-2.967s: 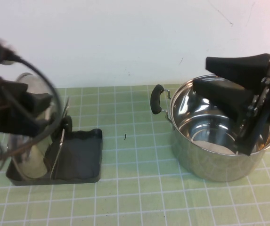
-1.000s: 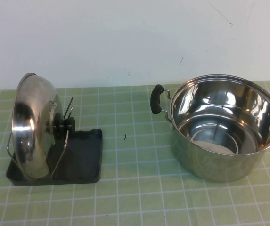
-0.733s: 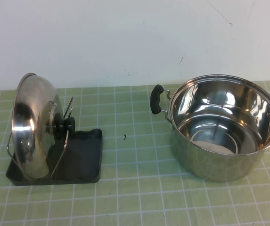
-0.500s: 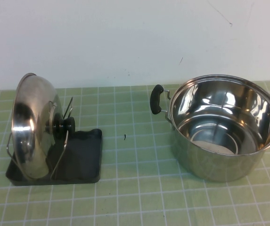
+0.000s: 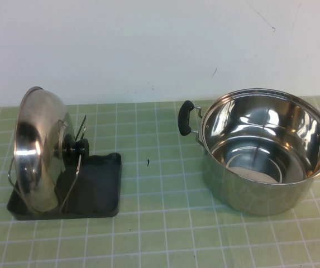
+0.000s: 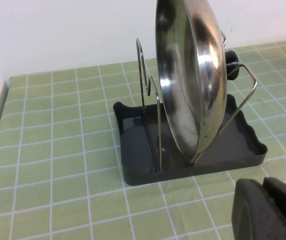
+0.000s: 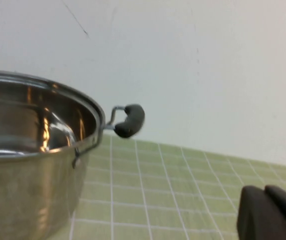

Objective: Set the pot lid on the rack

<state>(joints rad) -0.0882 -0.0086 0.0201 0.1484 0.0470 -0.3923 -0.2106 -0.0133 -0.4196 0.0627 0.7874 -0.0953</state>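
The pot lid, shiny steel with a black knob, stands on edge in the rack, a dark grey tray with wire prongs, at the table's left. It also shows in the left wrist view, upright between the rack's wires. My left gripper is shut and empty, low over the mat, apart from the rack's near edge. My right gripper is shut and empty, off beyond the pot's handle. Neither gripper shows in the high view.
A deep steel pot with black side handles stands open at the table's right; it shows in the right wrist view too. A green gridded mat covers the table, with a white wall behind.
Earlier both arms hung over the scene, the left at the lid, the right over the pot. Both have withdrawn from the high view. In the last second nothing else has moved.
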